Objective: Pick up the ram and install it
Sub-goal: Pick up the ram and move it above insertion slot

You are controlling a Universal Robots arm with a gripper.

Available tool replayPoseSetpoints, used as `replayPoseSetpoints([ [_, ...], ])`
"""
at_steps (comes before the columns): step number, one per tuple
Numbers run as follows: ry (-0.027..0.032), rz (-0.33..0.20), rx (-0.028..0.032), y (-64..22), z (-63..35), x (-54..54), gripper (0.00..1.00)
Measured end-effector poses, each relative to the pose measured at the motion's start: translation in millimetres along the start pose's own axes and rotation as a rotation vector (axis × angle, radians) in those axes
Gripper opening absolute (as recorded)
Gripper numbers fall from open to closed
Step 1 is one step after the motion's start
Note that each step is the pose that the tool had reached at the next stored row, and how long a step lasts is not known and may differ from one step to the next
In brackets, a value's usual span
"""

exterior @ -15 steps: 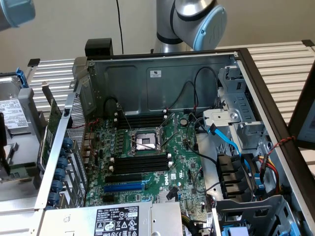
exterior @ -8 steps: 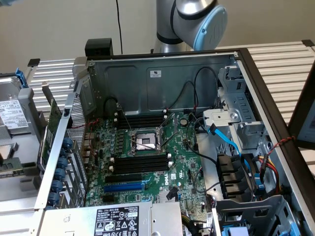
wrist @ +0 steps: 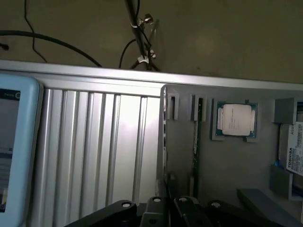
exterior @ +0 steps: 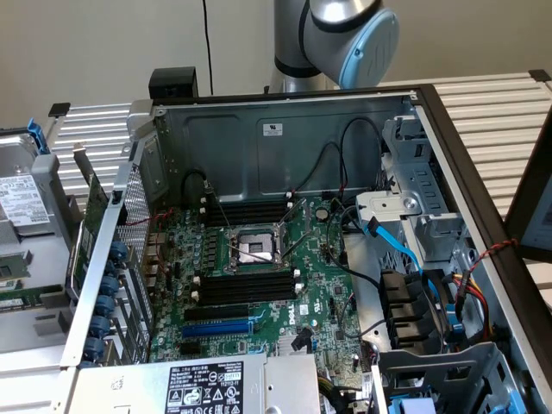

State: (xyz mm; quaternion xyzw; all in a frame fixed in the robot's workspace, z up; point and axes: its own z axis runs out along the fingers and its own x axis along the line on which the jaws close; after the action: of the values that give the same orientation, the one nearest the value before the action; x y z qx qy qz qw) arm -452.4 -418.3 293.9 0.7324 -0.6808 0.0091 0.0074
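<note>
While edge-on in the grey holder (wrist: 227,165), ram (wrist: 195,146) thin, dark-green; fingers (wrist: 177,213) closed, empty.

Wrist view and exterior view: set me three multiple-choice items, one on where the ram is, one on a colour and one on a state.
1. Where is the ram?
A. inside the computer case
B. on edge in the grey tray
C. flat on the ribbed table

2. One long expansion slot stands out in:
A. red
B. white
C. blue

3. The black memory slots are:
A. empty
B. all filled
C. covered by a card

1 B: the ram stands in the tray's holder, near the processor chip.
2 C: that slot is blue among black ones.
3 A: no stick sits in any of them.
</note>
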Motion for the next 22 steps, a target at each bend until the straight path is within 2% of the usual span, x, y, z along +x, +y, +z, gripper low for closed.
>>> replayPoseSetpoints([
  [1, -0.006, 0.0, 0.0005, 0.0, -1.2, 0.0, 0.13],
  [4, -0.0347, 0.0, 0.0017, -0.1, -3.1, 0.0, 0.13],
  [5, -0.0402, 0.0, 0.0011, -0.7, -4.8, 0.1, 0.13],
  [8, -0.0413, 0.0, -0.0002, -9.3, -17.5, 1.2, 0.13],
  [22, -0.0465, 0.0, -0.0012, -64.6, -80.9, 14.1, 0.13],
])
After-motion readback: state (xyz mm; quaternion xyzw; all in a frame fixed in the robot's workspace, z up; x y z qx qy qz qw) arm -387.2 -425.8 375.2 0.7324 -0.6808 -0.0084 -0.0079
